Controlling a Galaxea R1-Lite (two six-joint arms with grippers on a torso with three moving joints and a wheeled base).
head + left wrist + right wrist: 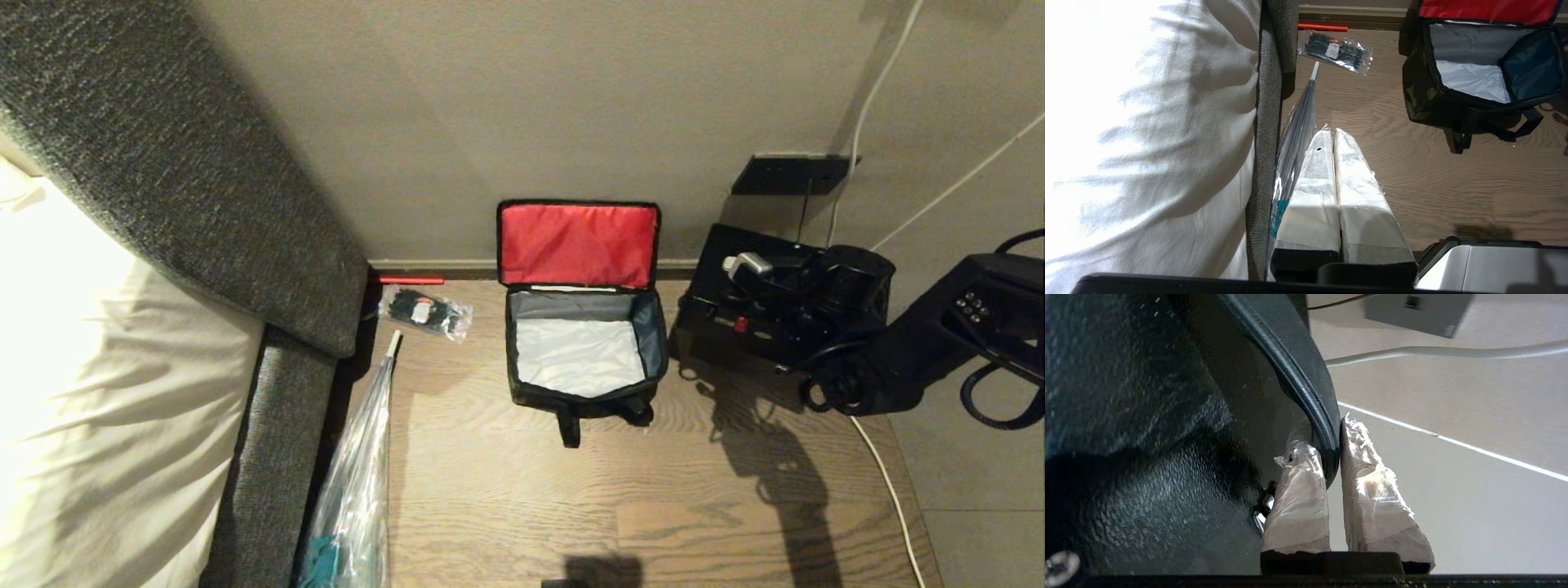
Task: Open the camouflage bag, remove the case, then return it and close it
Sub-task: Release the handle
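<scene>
Jaws of the left gripper are closed on nothing, parked high near the bed. At the frame centre the camouflage bag stands open and emptied. Right gripper pinches the handle of the case, lifted out at right, arm bent inward.

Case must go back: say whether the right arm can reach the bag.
Probably yes: the camouflage bag stands open, lid up, only floor between it and the case in the right gripper.
</scene>
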